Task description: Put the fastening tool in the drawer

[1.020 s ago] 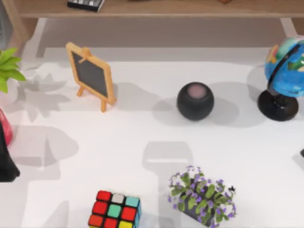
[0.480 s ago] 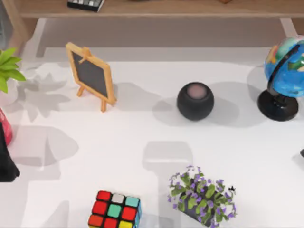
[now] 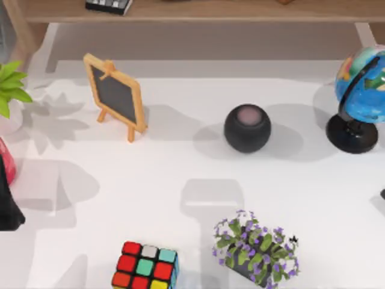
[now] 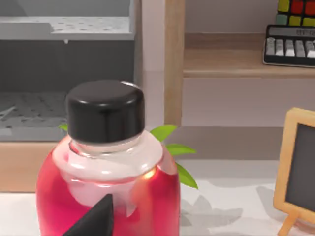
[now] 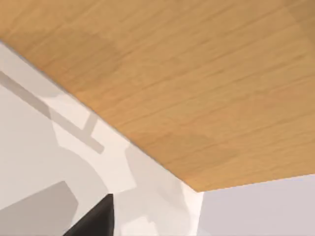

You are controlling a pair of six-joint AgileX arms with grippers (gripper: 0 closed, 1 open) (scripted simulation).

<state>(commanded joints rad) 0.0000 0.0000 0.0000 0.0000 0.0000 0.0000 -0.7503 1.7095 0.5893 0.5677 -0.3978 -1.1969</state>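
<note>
seen from above, the left gripper (image 3: 8, 208) sits at the white table's (image 3: 180, 174) 9 o'clock edge, just beside a red translucent bottle with a black cap (image 4: 106, 187); whether it is open or closed cannot be told. the right gripper (image 5: 96, 219) hangs under a light wooden panel (image 5: 197, 73), its state likewise untellable. a small wood-framed chalkboard easel (image 3: 115, 96) stands at 10 o'clock, a round black speaker (image 3: 247, 128) near 1 o'clock, a blue globe on a black stand (image 3: 361, 90) at 2 o'clock, a multicoloured puzzle cube (image 3: 144, 267) at 7 o'clock, and a purple-flowered potted plant (image 3: 255, 250) at 5 o'clock.
</note>
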